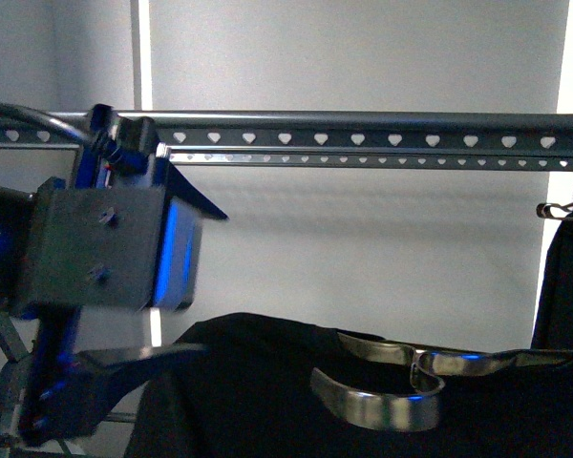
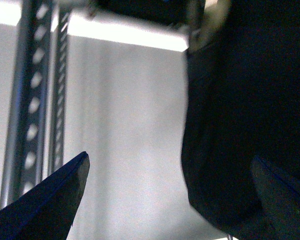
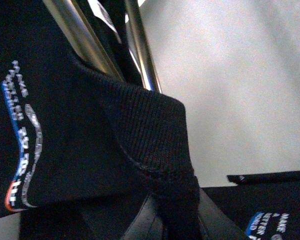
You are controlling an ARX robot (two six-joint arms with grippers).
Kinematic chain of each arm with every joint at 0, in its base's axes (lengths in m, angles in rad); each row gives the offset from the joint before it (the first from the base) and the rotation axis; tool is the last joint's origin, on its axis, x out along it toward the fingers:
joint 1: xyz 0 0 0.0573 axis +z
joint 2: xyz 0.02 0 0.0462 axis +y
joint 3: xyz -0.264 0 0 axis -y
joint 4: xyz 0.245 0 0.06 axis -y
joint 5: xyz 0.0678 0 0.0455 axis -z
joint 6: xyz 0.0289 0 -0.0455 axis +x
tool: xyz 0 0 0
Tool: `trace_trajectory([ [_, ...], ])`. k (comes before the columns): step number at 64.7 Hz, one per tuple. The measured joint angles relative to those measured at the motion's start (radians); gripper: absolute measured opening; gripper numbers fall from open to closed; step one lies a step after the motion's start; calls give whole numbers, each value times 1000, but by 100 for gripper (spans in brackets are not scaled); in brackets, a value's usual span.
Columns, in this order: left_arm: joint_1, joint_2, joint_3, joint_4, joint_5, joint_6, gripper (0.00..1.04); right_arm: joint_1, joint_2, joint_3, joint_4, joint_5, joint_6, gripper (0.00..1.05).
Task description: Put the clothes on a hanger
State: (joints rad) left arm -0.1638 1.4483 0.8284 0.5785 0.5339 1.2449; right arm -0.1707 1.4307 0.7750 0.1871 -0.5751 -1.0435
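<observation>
The hanger [image 1: 363, 138], a grey rail pierced with heart-shaped holes, runs across the top of the front view and also shows in the left wrist view [image 2: 30, 100]. Below it the clothes [image 1: 258, 401], a black T-shirt, are held up with a shiny metal frame [image 1: 392, 401] through the neck. My right gripper [image 3: 172, 220] is shut on the ribbed black collar [image 3: 150, 130], beside the frame's bright rods [image 3: 85, 40] and the blue-white-red print [image 3: 25, 145]. My left gripper [image 1: 215, 283] hangs open just under the rail's left part. One of its fingers [image 2: 280, 195] lies against the black cloth [image 2: 230, 125], the other in free air.
A second dark garment [image 1: 565, 286] hangs from a metal hanger at the right edge of the front view. The rack's grey leg [image 1: 5, 353] shows at the lower left behind my left arm. A pale wall fills the background.
</observation>
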Motion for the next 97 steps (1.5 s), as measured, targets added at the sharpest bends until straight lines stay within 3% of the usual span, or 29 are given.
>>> trace_trajectory([
  [5,13,19,-24,317,-48,-607,98,-10,-5,16,-92,35,116,4],
  [13,43,2,-3,376,-112,-1145,98,-21,-24,28,-215,32,260,3],
  [20,66,-1,10,359,-177,-1413,98,-30,-59,29,-283,12,352,3],
  [28,87,-10,26,282,-265,-1579,98,-48,-95,34,-376,-40,478,3],
  [39,119,-66,29,241,-399,-1619,98,-102,-107,103,-532,-130,682,3],
  [42,127,-102,44,126,-465,-1568,93,-118,-107,121,-555,-152,735,3],
  [46,148,-176,28,-57,-521,-1460,82,-139,-107,153,-581,-190,808,3],
  [50,158,-240,-29,-125,-533,-1376,73,-154,-102,183,-589,-213,877,3],
  [60,164,-358,-219,-84,-535,-1288,48,-180,-80,266,-582,-222,1028,3],
  [68,164,-440,-384,-21,-534,-1261,19,-182,-17,373,-530,-228,1201,3],
  [74,164,-489,-455,3,-534,-1254,3,-181,19,438,-501,-215,1309,3],
  [82,164,-568,-556,19,-534,-1250,4,-167,76,546,-473,-190,1478,3],
  [97,164,-686,-663,15,-534,-1250,4,-125,188,692,-474,-112,1653,3],
])
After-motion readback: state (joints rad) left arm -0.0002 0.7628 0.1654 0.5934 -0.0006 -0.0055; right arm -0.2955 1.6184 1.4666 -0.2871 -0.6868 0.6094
